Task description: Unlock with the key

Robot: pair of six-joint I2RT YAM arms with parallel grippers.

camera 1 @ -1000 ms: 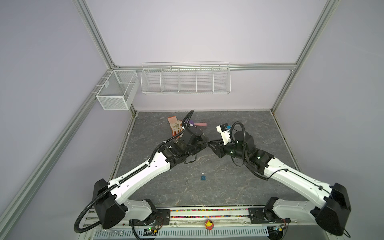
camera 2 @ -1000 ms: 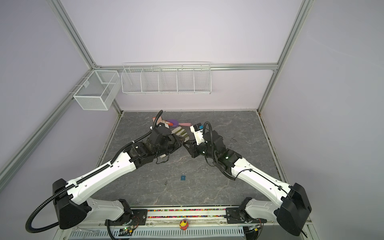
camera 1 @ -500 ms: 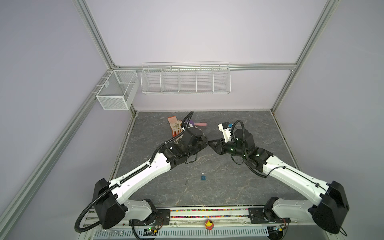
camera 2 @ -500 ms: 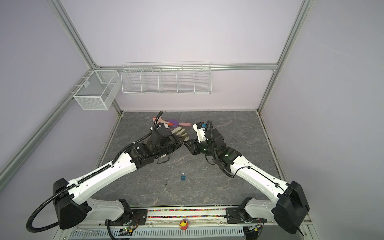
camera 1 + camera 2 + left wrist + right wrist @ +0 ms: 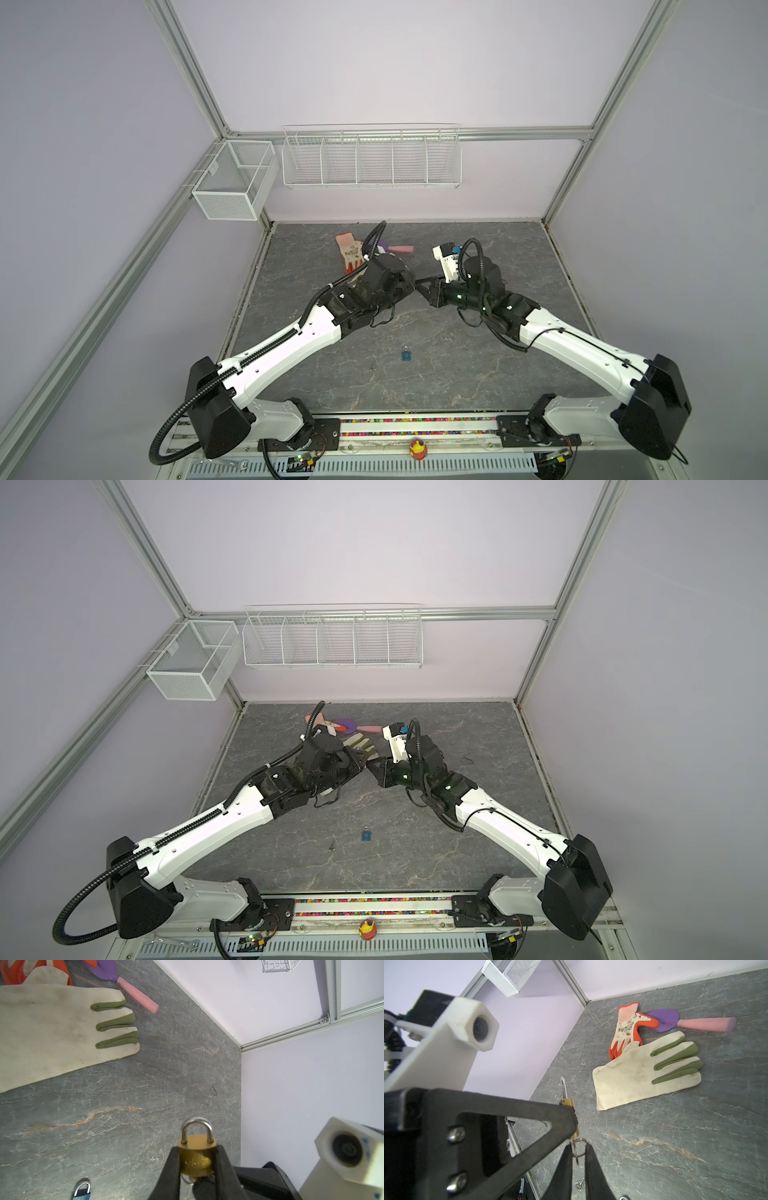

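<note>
Grey marbled counter [image 5: 478,374] and lilac walls frame a two-armed attempt on a lock. At its centre, the left fingers [image 5: 171,1167] are clamped on the flanks of a brass padlock [image 5: 196,1157]. They hold it clear of the counter's middle, with both legs of its steel shackle [image 5: 197,1126] seated in the body.

The right fingers [image 5: 565,1169] stand close together on either side of the key [image 5: 575,1152] and its ring. Key and ring hang from the padlock's underside, apparently seated in the keyway. Whether the fingers already pinch metal cannot be told from the wrist view.

The step in hand looks to be taking hold of the key to turn it. To do it well, the right fingers should bite on the key's flat head rather than the loose ring, which would only swivel. The wrist should roll about the key's own line, so that the blade neither bends nor backs out. The left fingers must resist that twist without sliding over the shackle, which needs room to spring.

Outward from the pair, a blue padlock [image 5: 406,354] lies at six o'clock in both top views. A cream-and-green glove [image 5: 643,1072], an orange glove [image 5: 627,1028] and a pink-handled trowel [image 5: 704,1024] lie toward eleven o'clock, apart from the work. On the back wall at twelve hang wire baskets [image 5: 370,166].
</note>
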